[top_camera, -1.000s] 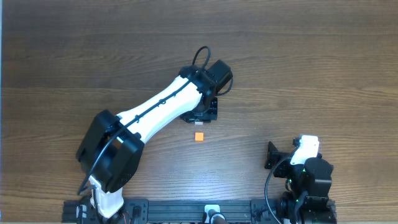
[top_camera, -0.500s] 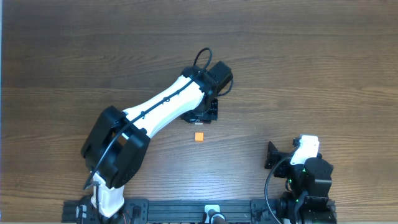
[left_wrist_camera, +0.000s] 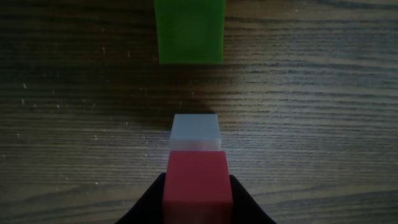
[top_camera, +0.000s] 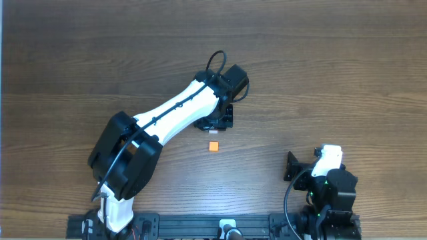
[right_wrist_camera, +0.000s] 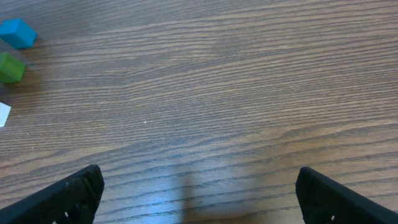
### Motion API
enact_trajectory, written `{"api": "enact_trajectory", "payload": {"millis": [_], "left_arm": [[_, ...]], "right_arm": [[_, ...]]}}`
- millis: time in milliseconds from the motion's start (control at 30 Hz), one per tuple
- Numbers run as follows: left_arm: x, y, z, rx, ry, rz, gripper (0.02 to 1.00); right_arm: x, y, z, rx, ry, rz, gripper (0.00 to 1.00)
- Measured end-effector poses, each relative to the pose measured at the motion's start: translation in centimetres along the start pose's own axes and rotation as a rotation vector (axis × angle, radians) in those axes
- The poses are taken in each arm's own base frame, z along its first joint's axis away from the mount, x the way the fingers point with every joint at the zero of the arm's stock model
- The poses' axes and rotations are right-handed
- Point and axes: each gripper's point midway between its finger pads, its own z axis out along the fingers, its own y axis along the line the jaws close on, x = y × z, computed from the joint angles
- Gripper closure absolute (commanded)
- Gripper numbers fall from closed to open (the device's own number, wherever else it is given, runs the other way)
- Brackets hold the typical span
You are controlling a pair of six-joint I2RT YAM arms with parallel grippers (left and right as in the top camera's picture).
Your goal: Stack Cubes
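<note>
My left gripper point(left_wrist_camera: 198, 198) is shut on a red cube point(left_wrist_camera: 197, 180). It holds the cube low over the wood, directly against a white cube point(left_wrist_camera: 195, 132); I cannot tell whether the red one rests on it or beside it. A green cube point(left_wrist_camera: 189, 28) lies a short way beyond the white one. In the top view the left gripper point(top_camera: 217, 123) is at the table's middle, with an orange cube point(top_camera: 213, 147) just in front of it. My right gripper point(right_wrist_camera: 199, 180) stands open and empty at the front right point(top_camera: 291, 167). From there I see a blue cube point(right_wrist_camera: 17, 32), the green cube point(right_wrist_camera: 9, 67) and the white cube point(right_wrist_camera: 2, 114) far off.
The dark wooden table point(top_camera: 347, 67) stretches wide on all sides of the cubes. The left arm's white link point(top_camera: 170, 113) crosses the left middle of the table. The right arm's base point(top_camera: 330, 193) sits at the front right corner.
The left arm's elbow has shifted slightly to the right while its gripper stayed over the cubes. The right arm has not moved.
</note>
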Motion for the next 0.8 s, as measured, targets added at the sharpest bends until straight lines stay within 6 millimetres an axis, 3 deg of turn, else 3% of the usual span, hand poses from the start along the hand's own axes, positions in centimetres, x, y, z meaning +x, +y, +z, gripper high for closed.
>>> {"api": "enact_trajectory", "payload": {"millis": [800], "left_arm": [[0.01,0.02,0.04,-0.001,0.001,-0.019,0.978]], "right_arm": [[0.00,0.00,0.00,0.000,0.000,0.000,0.009]]}}
